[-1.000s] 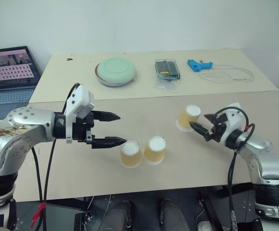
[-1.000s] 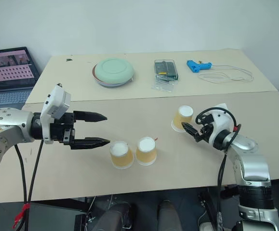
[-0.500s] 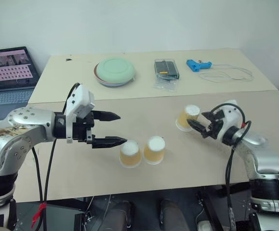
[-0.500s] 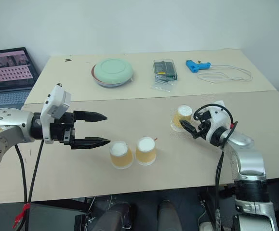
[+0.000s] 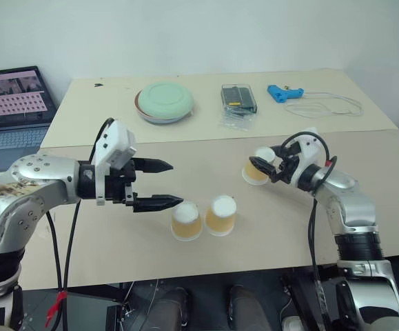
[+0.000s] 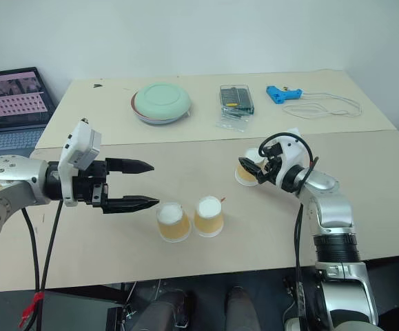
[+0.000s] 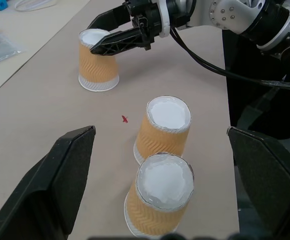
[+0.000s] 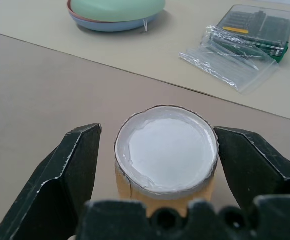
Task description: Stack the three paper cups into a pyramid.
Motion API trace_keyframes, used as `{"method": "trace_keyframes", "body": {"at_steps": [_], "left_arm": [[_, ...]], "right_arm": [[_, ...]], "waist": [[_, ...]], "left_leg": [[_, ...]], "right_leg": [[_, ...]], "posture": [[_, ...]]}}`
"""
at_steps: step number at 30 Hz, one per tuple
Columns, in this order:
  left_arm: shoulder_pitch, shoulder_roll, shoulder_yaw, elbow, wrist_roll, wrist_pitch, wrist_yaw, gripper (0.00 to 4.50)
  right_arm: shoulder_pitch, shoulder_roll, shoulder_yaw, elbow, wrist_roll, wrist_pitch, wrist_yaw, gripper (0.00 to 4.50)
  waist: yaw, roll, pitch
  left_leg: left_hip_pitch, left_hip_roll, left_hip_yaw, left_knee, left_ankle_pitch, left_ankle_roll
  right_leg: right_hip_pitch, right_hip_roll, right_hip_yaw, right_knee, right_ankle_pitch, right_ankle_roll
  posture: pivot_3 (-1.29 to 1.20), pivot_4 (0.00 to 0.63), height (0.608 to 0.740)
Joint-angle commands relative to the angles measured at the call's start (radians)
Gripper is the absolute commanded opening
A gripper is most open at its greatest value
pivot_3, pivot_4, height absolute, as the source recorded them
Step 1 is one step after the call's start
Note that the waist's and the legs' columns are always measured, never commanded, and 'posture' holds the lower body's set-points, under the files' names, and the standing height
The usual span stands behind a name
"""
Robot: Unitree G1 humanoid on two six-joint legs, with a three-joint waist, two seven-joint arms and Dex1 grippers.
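Looking down over your arms, you see a tan table (image 5: 268, 241) with three small paper cups, all upside down, white bases up. Two of them stand touching side by side near the front middle: the left cup (image 5: 186, 221) and the middle cup (image 5: 221, 214). The third cup (image 5: 257, 169) stands apart, farther back and to the right.

Your right gripper (image 8: 157, 170) reaches in from the right, its two black fingers spread wide with the third cup between them. The fingers (image 8: 72, 175) flank the cup's top on both sides, a narrow gap showing at the left side only, so nothing is clamped. The left wrist view shows those same fingers at the level of the cup's upper edge.

Your left gripper (image 5: 159, 184) hovers just left of the paired cups, fingers apart and empty, the nearer fingertip close to the left cup's top but not touching.

Bare tabletop lies between the pair and the third cup, marked by a tiny red cross (image 7: 125, 119). The front table edge runs close below the pair.

Well behind, past a seam in the tabletop, sit a green-lidded bowl (image 5: 165, 102), a clear case of bits (image 5: 239, 98), a blue tool (image 5: 285, 93) with a white cord (image 5: 330, 107). A laptop (image 5: 13, 103) stands off the far left edge.
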Motion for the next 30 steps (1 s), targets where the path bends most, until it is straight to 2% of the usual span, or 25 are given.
{"method": "trace_keyframes", "body": {"at_steps": [1, 10, 11, 13, 15, 23, 28, 30], "left_arm": [[-0.003, 0.019, 0.043, -0.026, -0.019, 0.003, 0.009, 4.49], [-0.009, 0.023, 0.043, -0.015, -0.020, 0.006, 0.016, 4.49], [-0.010, 0.022, 0.042, -0.014, -0.020, 0.006, 0.016, 4.50], [-0.011, 0.021, 0.042, -0.014, -0.020, 0.006, 0.017, 4.50], [-0.013, 0.020, 0.041, -0.012, -0.022, 0.007, 0.018, 4.50], [-0.008, 0.017, 0.037, -0.007, -0.022, 0.004, 0.020, 4.50], [0.005, 0.028, 0.039, 0.010, -0.005, -0.015, 0.009, 4.50], [-0.001, 0.027, 0.041, 0.024, 0.004, -0.017, 0.017, 4.50]], "right_arm": [[-0.026, 0.000, -0.006, -0.003, -0.002, -0.033, 0.009, 4.12], [-0.021, 0.002, -0.006, 0.004, -0.001, -0.043, 0.022, 4.12], [-0.021, 0.002, -0.006, 0.003, -0.001, -0.043, 0.023, 3.61], [-0.019, 0.001, -0.006, -0.001, -0.003, -0.042, 0.024, 3.20], [-0.018, -0.002, -0.005, -0.002, -0.006, -0.044, 0.026, 2.61], [-0.030, -0.017, -0.021, -0.057, 0.008, -0.008, 0.019, 2.60], [-0.092, -0.092, -0.046, -0.216, 0.090, 0.084, 0.090, 2.60], [-0.179, -0.175, -0.056, -0.276, 0.171, 0.153, 0.192, 2.60]], "waist": [[0.000, 0.000, 0.000], [-0.001, 0.000, 0.000], [-0.001, 0.000, 0.000], [-0.001, 0.000, 0.000], [-0.001, 0.000, 0.000], [-0.001, 0.000, 0.000], [-0.002, 0.002, 0.001], [-0.003, 0.003, 0.002]], "left_leg": [[0.000, 0.000, 0.000, 0.000, 0.000, 0.000], [0.000, 0.000, 0.000, 0.000, 0.000, 0.000], [0.000, 0.000, 0.000, 0.000, 0.000, 0.000], [0.000, 0.000, 0.000, 0.000, 0.000, 0.000], [0.000, 0.000, 0.000, 0.000, 0.000, 0.000], [0.000, 0.000, 0.000, 0.000, 0.000, 0.000], [-0.001, 0.000, 0.000, 0.000, 0.000, 0.000], [-0.001, 0.000, 0.000, 0.000, 0.000, 0.000]], "right_leg": [[0.000, 0.000, 0.000, 0.000, 0.000, 0.000], [0.000, 0.000, 0.000, 0.000, 0.000, 0.000], [0.000, 0.000, 0.000, 0.000, 0.000, 0.000], [0.000, 0.000, 0.000, 0.000, 0.000, 0.000], [0.000, 0.000, 0.000, 0.000, 0.000, 0.000], [0.000, 0.000, 0.000, 0.000, 0.000, 0.000], [-0.001, 0.000, 0.000, 0.000, 0.000, 0.000], [-0.001, 0.000, 0.000, 0.000, 0.000, 0.000]], "posture": [[0.00, 0.150, 0.738], [0.00, 0.150, 0.738], [0.00, 0.150, 0.738], [0.00, 0.150, 0.738], [0.00, 0.150, 0.738], [0.00, 0.150, 0.738], [0.00, 0.150, 0.738], [0.00, 0.150, 0.738]]}}
